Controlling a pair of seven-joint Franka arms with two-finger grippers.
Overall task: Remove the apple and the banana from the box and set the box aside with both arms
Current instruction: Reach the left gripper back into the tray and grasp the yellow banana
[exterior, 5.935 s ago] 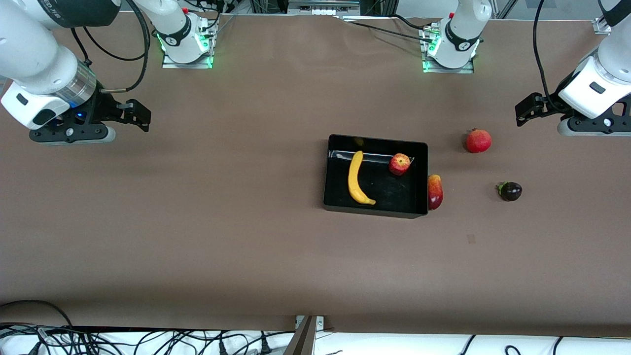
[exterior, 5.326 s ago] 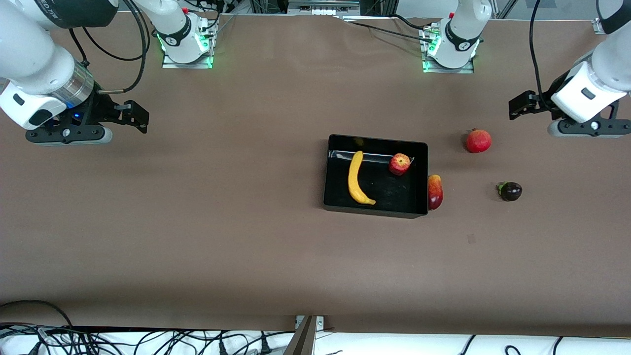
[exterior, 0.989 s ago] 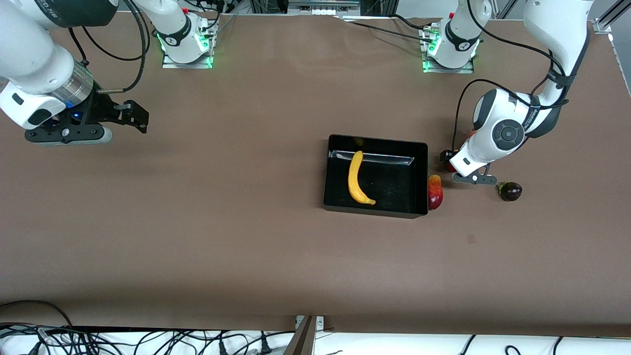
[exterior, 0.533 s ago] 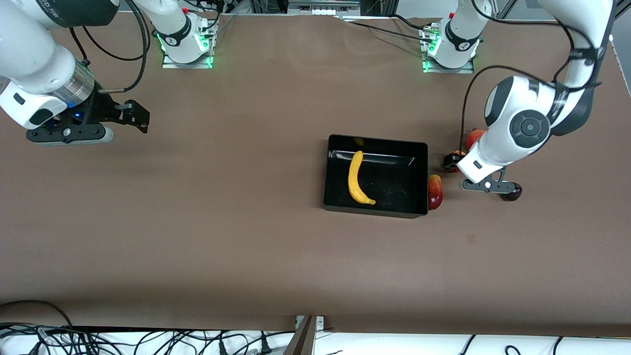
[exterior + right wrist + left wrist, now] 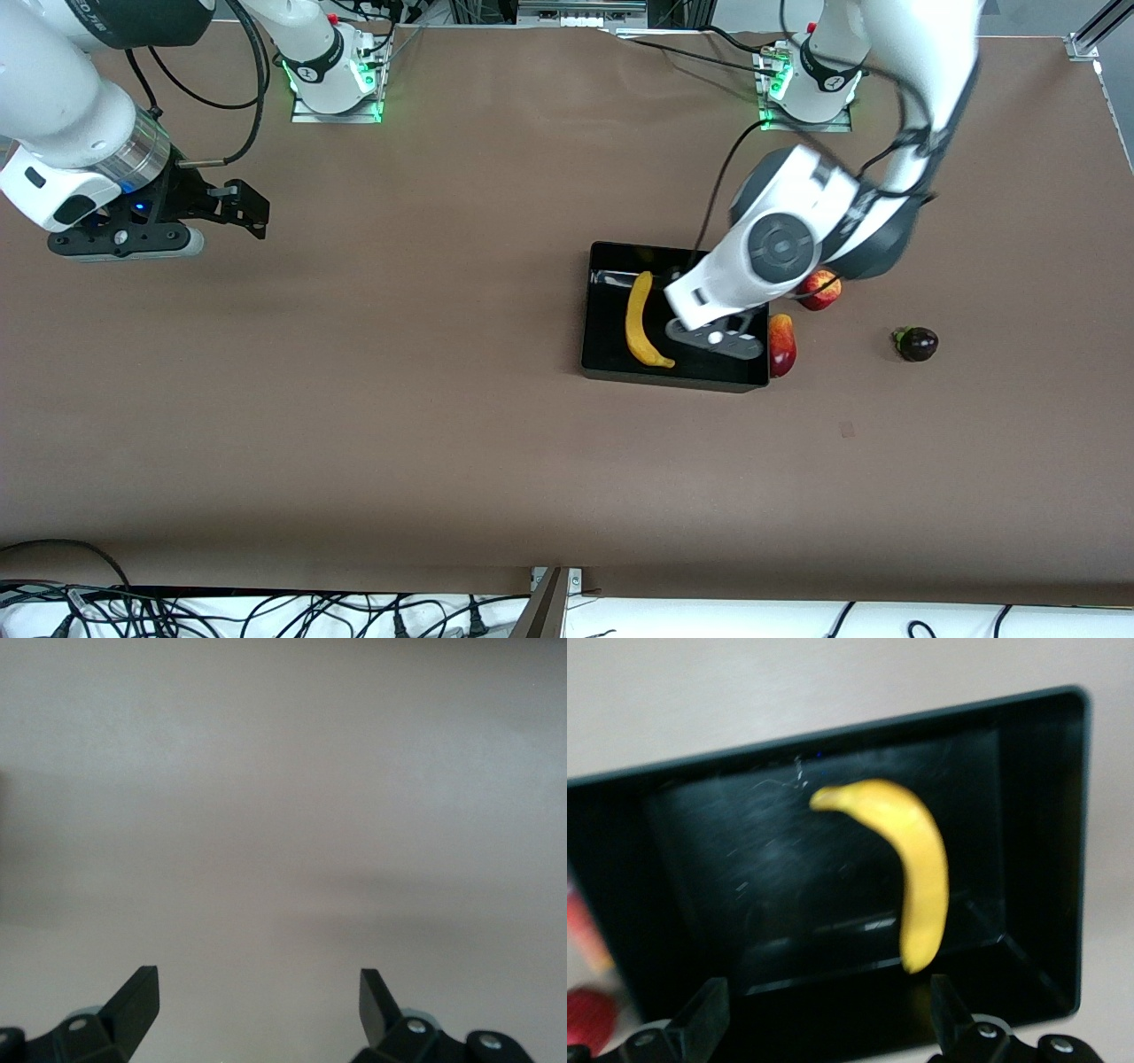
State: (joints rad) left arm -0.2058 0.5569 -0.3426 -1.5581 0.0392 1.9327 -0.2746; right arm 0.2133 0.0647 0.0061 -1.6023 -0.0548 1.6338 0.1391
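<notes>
The black box [image 5: 664,377] sits mid-table with the yellow banana [image 5: 638,323] lying in it. The red apple [image 5: 820,289] rests on the table outside the box, toward the left arm's end. My left gripper [image 5: 678,282] hangs over the box beside the banana, mostly hidden under its wrist. The left wrist view shows its fingers [image 5: 700,1023] open and empty above the box [image 5: 1045,815], with the banana [image 5: 917,868] ahead. My right gripper [image 5: 241,208] waits open and empty over bare table at the right arm's end; it is also open in its wrist view [image 5: 257,1014].
A red and yellow fruit [image 5: 781,346] lies against the box's outer wall at the left arm's end, and shows as a red blur in the left wrist view [image 5: 589,1028]. A dark purple fruit [image 5: 917,343] lies farther toward that end.
The apple, earlier in the box, now lies on the table beside it. The left gripper has let it go and swung back over the box. The right arm has not moved.
</notes>
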